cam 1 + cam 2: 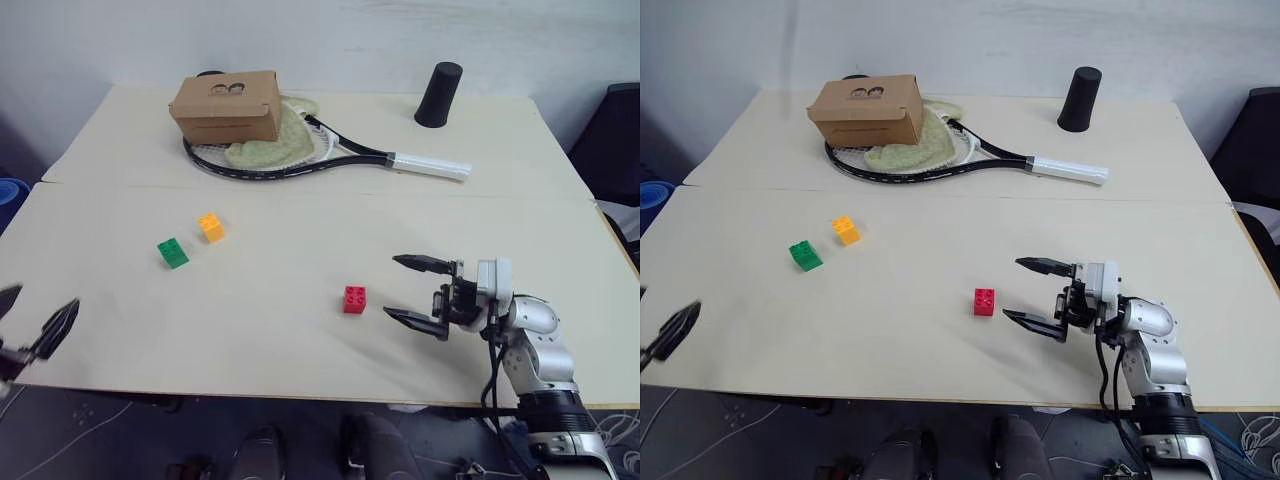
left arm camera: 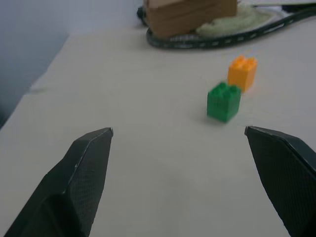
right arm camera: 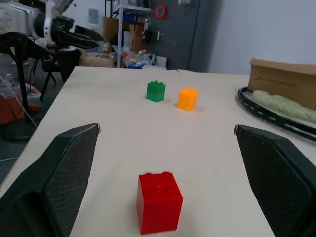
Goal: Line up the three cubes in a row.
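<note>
Three small studded cubes lie on the pale table (image 1: 300,215). The green cube (image 1: 172,252) and the orange-yellow cube (image 1: 210,227) sit close together at the middle left. Alone near the front centre is the red cube (image 1: 354,299). My right gripper (image 1: 414,292) is open just right of the red cube, pointing left at it, not touching. In the right wrist view the red cube (image 3: 159,202) lies ahead between the spread fingers (image 3: 59,173). My left gripper (image 1: 35,318) is open at the table's front left edge, well away from the green cube (image 2: 223,101) and orange-yellow cube (image 2: 242,72).
A brown cardboard box (image 1: 226,107) rests on a racket (image 1: 330,160) with a pale green cloth (image 1: 270,145) at the back of the table. A black cup (image 1: 438,95) stands at the back right. A seam (image 1: 300,190) crosses the table.
</note>
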